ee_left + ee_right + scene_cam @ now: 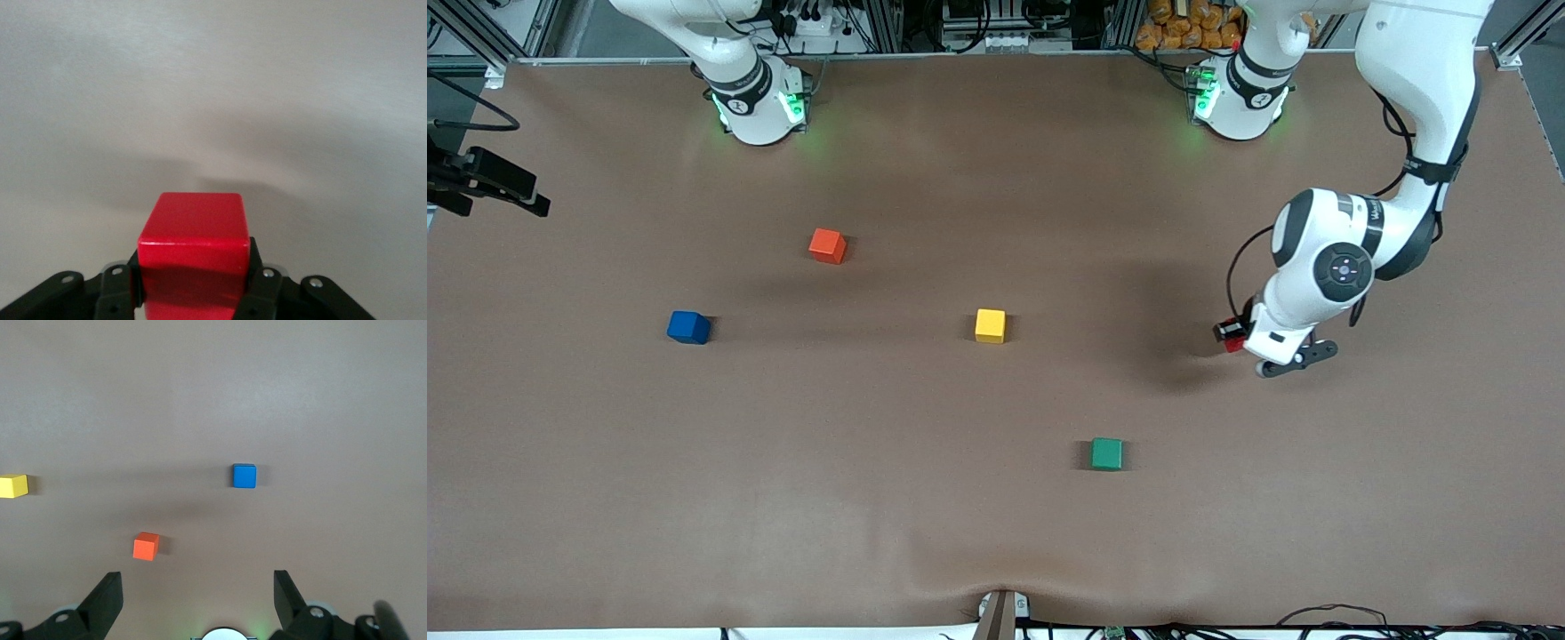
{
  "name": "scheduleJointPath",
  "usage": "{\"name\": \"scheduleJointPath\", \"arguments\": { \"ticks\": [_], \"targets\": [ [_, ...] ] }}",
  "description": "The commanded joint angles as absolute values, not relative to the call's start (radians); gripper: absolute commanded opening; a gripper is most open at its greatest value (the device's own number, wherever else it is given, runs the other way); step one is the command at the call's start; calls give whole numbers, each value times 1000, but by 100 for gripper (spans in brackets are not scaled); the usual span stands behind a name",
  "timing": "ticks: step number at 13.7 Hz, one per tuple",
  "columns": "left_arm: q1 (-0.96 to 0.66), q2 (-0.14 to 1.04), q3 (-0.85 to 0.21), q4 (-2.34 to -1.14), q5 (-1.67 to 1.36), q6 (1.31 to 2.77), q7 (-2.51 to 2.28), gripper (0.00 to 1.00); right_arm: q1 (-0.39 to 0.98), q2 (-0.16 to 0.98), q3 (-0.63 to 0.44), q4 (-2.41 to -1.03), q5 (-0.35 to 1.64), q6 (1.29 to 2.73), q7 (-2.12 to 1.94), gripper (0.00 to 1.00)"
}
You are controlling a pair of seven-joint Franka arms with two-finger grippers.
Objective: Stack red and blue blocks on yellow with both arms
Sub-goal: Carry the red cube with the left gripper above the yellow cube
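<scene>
As counted, cubes: five, one each of red, blue, yellow, orange-red, green.
Left tool point(1234, 340): clamped on red cube point(193, 257), near the tabletop point(925, 524) left-arm end.
Right tool point(199, 600): wide, holding nothing, above blue cube point(688, 327) and orange-red cube point(827, 245).
Yellow cube point(990, 325): mid-tabletop.
Green cube point(1106, 453): toward the front edge.

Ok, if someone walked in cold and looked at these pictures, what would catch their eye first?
Probably the left gripper toward the left arm's end of the table, its fingers shut on the red cube. Next, the loose cubes on the brown table: yellow cube in the middle, blue cube and orange-red cube toward the right arm's end, green cube nearest the front camera. The right gripper waits open above the table.
</scene>
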State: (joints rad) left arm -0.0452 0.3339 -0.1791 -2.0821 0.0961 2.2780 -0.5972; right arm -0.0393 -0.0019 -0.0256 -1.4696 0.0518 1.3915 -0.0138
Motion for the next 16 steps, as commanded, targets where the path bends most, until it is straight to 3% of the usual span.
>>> {"name": "scheduleJointPath", "arguments": {
  "ticks": [1,5,9,16],
  "targets": [
    [-41,318,-230,-1984,115,2148,-633,0,-57,9,-21,-1448,66,1385,-26,100],
    [-104,337,-325,-1855,115,2040,-715,0,-57,9,-21,-1448,66,1385,-26,100],
    [-253,428,-324,-1680,114,1953,-814,0,-58,14,-21,-1448,66,1385,-26,100],
    [-386,587,-319,-1455,112,1948,-825,0,-66,20,-21,-1448,66,1385,-26,100]
  ]
}}
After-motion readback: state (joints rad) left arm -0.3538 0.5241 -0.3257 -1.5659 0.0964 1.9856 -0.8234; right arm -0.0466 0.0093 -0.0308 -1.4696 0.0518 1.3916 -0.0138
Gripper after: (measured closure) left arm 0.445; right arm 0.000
